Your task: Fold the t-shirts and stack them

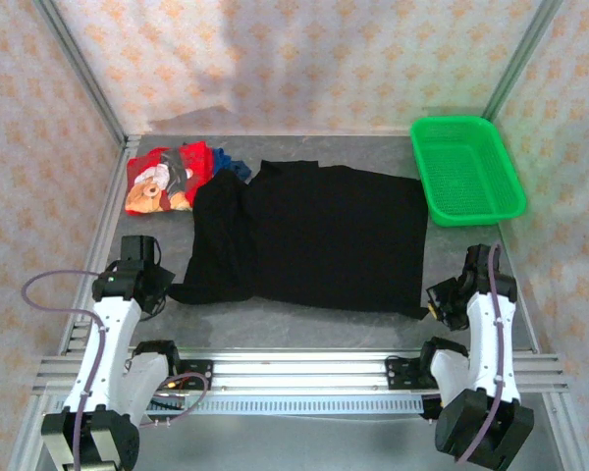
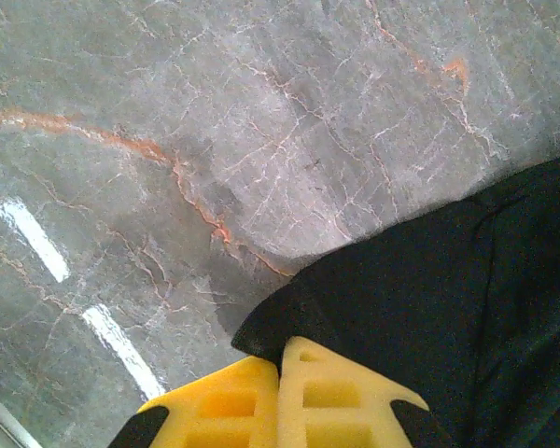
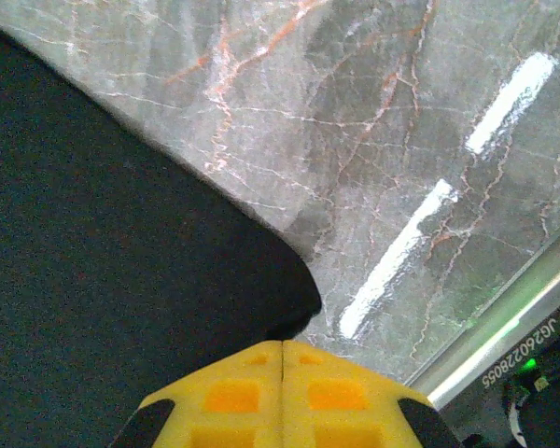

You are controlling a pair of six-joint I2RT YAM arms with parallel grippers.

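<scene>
**A:** Where is the black t-shirt [image 1: 314, 235]?

**B:** Spread nearly flat across the middle of the grey marbled desk [image 1: 304, 329], its left side partly folded over. A red t-shirt [image 1: 167, 177] with a cartoon bear print lies bunched at the far left corner, touching the black one's edge. A scrap of blue t-shirt [image 1: 231, 165] pokes out just behind it. A green mesh basket [image 1: 466, 172] sits at the far right corner, touching the black shirt's edge.

**A:** And the arms?

**B:** The left end effector [image 1: 162, 287] sits low at the shirt's near left corner, the right end effector [image 1: 437, 299] at its near right corner.

**A:** How do the fingers stand?

**B:** On the left wrist camera, the yellow fingers [image 2: 345, 392] press together with no gap, and the cloth's rounded corner meets their tips. The right wrist camera shows the same: the fingers [image 3: 233, 397] are closed tight and the shirt's corner ends right at them.

**A:** Is fabric pinched?

**B:** I cannot tell on either side.
</scene>
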